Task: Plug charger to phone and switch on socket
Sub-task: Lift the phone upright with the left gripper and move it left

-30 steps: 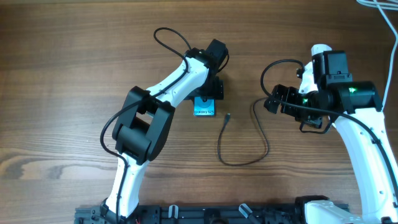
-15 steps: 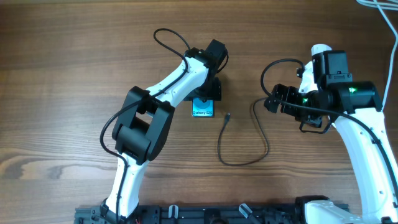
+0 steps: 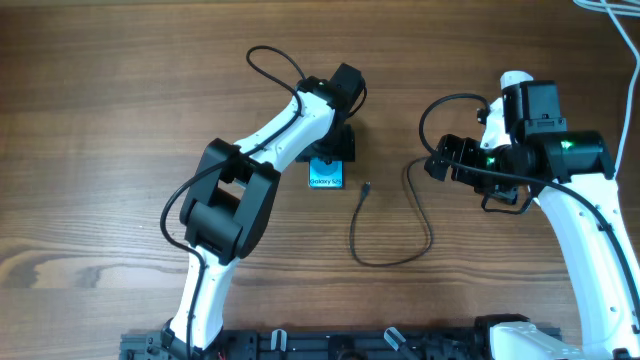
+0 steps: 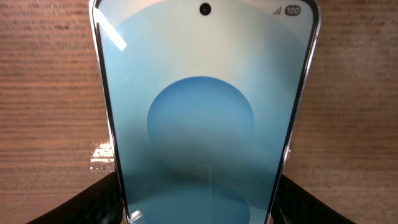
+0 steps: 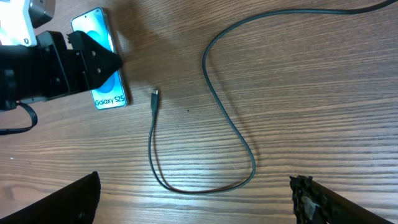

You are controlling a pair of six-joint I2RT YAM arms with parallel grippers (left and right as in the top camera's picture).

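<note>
The phone (image 3: 328,178) lies flat on the table, its "Galaxy S25" end toward me; its cyan screen fills the left wrist view (image 4: 205,112). My left gripper (image 3: 331,150) straddles it, one finger against each long edge (image 4: 199,208). The charger, a thin black cable (image 3: 400,260), loops across the table, and its connector tip (image 3: 367,186) lies just right of the phone, apart from it. My right gripper (image 3: 443,165) is open and empty above the table, right of the cable loop (image 5: 230,124). The socket shows only as a white rounded end (image 3: 513,80) behind the right arm.
A thick white cord (image 3: 612,20) runs off the far right corner. In the right wrist view the left gripper (image 5: 81,62) covers the phone's middle, and the connector tip (image 5: 155,93) lies beside it. The arm bases stand at the front edge.
</note>
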